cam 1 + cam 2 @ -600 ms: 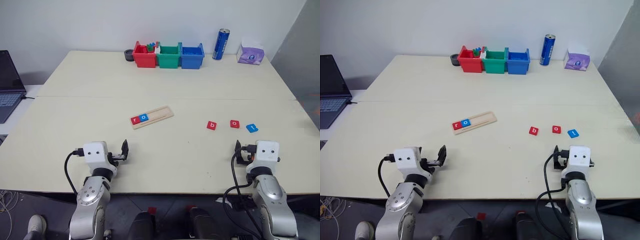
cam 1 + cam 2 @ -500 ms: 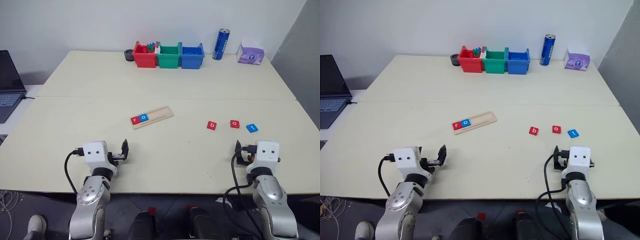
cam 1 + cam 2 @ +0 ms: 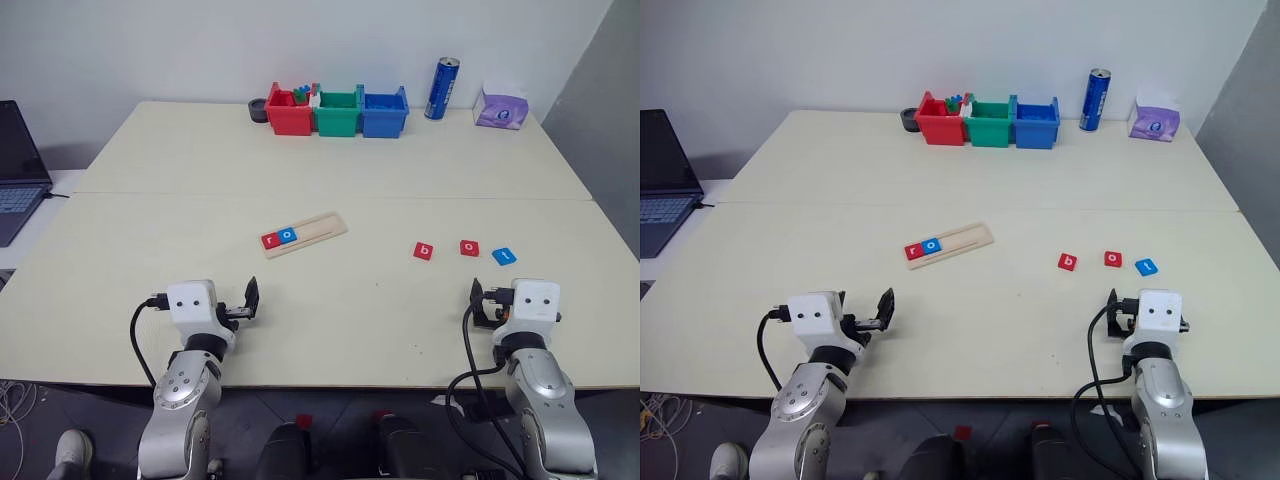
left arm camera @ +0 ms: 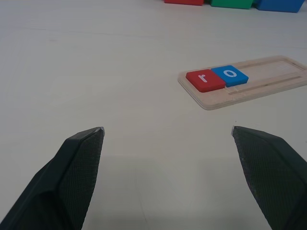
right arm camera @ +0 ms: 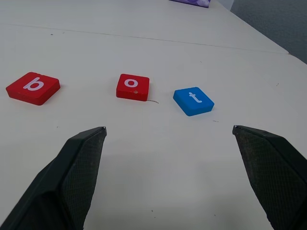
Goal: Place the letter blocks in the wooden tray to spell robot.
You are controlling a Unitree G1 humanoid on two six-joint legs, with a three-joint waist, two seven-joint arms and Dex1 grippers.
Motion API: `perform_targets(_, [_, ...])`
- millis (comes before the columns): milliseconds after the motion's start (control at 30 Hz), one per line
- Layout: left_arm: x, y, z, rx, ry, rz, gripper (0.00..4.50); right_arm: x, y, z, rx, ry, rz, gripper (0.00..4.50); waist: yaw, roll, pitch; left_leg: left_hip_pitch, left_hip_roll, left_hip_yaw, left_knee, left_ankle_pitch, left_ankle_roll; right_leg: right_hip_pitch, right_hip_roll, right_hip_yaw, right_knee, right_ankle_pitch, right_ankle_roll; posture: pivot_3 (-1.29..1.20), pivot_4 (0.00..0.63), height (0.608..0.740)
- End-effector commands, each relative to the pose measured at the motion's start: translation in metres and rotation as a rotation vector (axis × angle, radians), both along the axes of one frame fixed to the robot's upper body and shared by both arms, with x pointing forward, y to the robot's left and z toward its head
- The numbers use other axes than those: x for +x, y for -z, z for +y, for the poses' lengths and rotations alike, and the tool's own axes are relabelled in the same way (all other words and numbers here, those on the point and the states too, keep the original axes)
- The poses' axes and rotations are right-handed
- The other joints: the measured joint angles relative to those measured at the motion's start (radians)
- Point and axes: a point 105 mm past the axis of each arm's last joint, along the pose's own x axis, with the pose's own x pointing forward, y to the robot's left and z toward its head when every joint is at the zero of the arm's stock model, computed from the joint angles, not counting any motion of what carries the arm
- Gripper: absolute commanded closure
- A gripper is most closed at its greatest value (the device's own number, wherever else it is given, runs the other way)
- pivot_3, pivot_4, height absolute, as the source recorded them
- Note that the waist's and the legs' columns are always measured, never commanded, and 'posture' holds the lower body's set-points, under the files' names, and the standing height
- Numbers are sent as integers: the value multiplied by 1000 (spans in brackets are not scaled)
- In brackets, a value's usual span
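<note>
Tabletop tiles [image 5: 132, 87]: "r o" trayed; "b o t" loose

gripper [image 4: 168, 132]: left one, two black textured fingers [image 4: 72, 177] spread wide, nothing between them, tips above bare tabletop
table [image 4: 96, 72]: pale cream, plain
wooden tray [image 4: 268, 79]: pale wood, lies flat ahead of the fingers, angled, nearer the far-side finger, one end cut off by the frame edge
red tile [image 4: 205, 80]: white "r", sits at the tray's near end
blue tile [image 4: 230, 75]: white "o", touching the red tile, next slot along
rest of tray: bare wood, lengthwise groove visible
bins [image 4: 230, 3]: red, green, blue edges at the table's far side, well apart from tray
</note>
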Motion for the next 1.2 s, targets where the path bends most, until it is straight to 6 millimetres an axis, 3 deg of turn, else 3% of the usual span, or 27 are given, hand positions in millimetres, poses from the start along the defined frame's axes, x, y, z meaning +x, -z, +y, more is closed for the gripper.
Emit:
perform_targets(33, [0,-13,-3,8,15,-50,0,0,-16,1,-18,-1,-56,17,0,0,0,0,0,0,0,0,0,0,0,0,0,0,0,0,150,740])
perform_targets(267, [3,-18,-3,9,37,-64,0,6,-26,4,-29,-28,-91,17,0,0,0,0,0,0,0,0,0,0,0,0,0,0,0,0,150,740])
perform_targets(367, [8,-28,-6,6,115,-98,0,15,-37,15,-12,-121,-118,17,0,0,0,0,-1,0,0,0,0,0,1,-1,0,0,0,0,150,740])
perform_targets(400, [10,-31,-9,4,156,-105,0,19,-40,23,8,-184,-120,17,0,0,0,0,-1,0,0,0,0,0,1,-1,0,0,0,0,150,740])
perform_targets(467, [17,-44,-17,48,306,-126,0,24,-53,60,39,-503,-104,17,-1,0,0,0,-1,0,0,0,0,0,2,-1,0,0,0,0,150,740])
perform_targets(533, [23,-52,-20,89,403,-131,0,19,-59,84,39,-755,-58,17,-2,0,1,1,-1,0,0,0,0,0,3,-1,0,0,0,0,150,740])
perform_targets(733, [50,-66,-11,169,634,-99,0,-1,-68,110,59,-1264,126,17,0,-1,2,1,-1,-1,0,0,0,1,4,-4,0,-1,-3,0,150,740])
perform_targets(933, [73,-59,-4,249,802,-37,0,4,-84,119,48,-1381,136,17,0,-1,2,-1,0,-1,0,0,0,0,5,-5,0,-1,-3,0,150,740])
perform_targets(1200, [104,-54,0,342,911,13,0,13,-87,120,34,-1351,116,17,2,-1,2,-7,0,-1,1,0,0,-6,4,-5,0,2,-8,0,150,740])
